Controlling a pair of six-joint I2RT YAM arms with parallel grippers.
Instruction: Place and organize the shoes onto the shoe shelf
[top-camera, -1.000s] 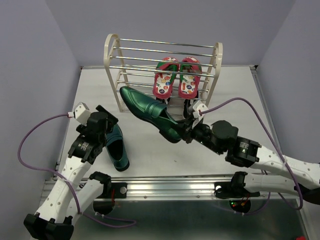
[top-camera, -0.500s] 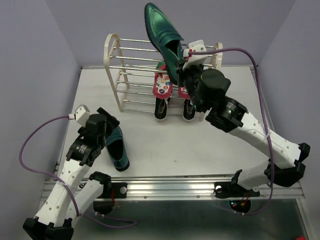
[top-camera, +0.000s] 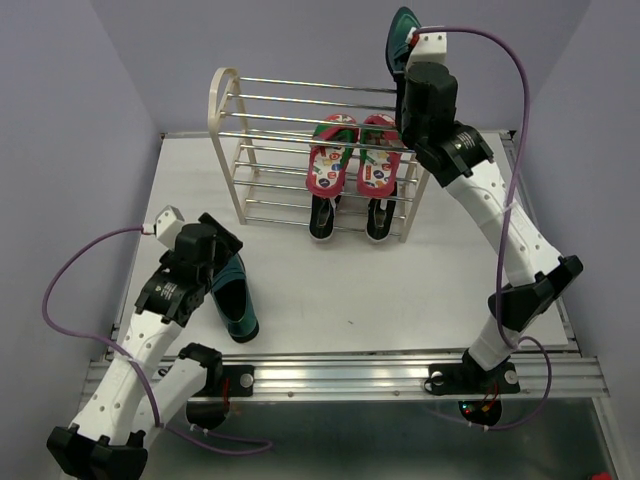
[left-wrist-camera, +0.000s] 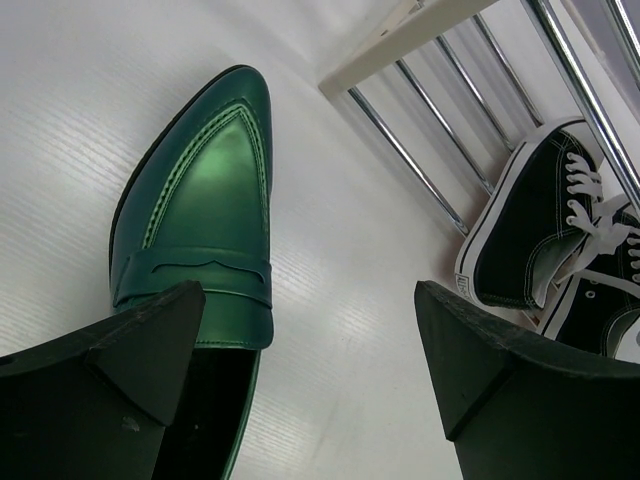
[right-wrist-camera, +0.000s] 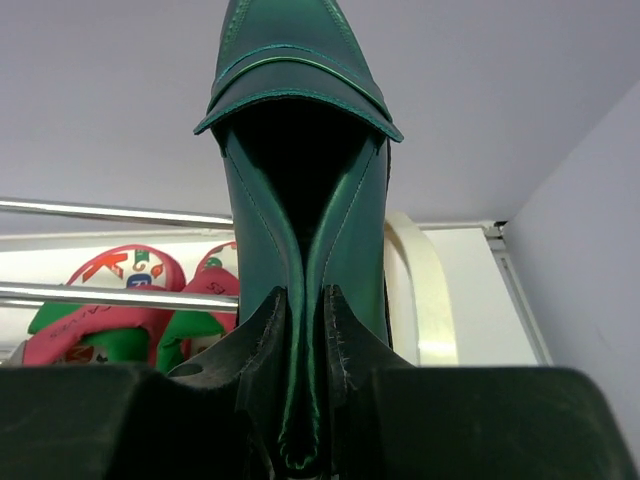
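Note:
My right gripper (top-camera: 409, 58) is shut on the heel rim of one glossy dark-green loafer (top-camera: 401, 32) and holds it high over the right end of the cream shoe shelf (top-camera: 224, 102). In the right wrist view the fingers (right-wrist-camera: 268, 330) pinch the loafer (right-wrist-camera: 300, 150) above the shelf's side panel (right-wrist-camera: 418, 290). The other green loafer (top-camera: 236, 302) lies on the table at the left. My left gripper (top-camera: 203, 262) is open just above its opening, one finger (left-wrist-camera: 130, 350) over it. Red flip-flops (top-camera: 355, 155) lie on a middle tier, black sneakers (top-camera: 346, 216) below them.
The shelf's left half shows only bare rods (top-camera: 275, 150). The white table (top-camera: 400, 290) ends at purple walls at the back and sides. The left wrist view shows the sneakers (left-wrist-camera: 530, 240) and lower rods (left-wrist-camera: 420, 165) beyond the loafer (left-wrist-camera: 200, 210).
My right arm has swung the green loafer up from low in front of the shelf to high above its top right end. The left arm has barely moved.

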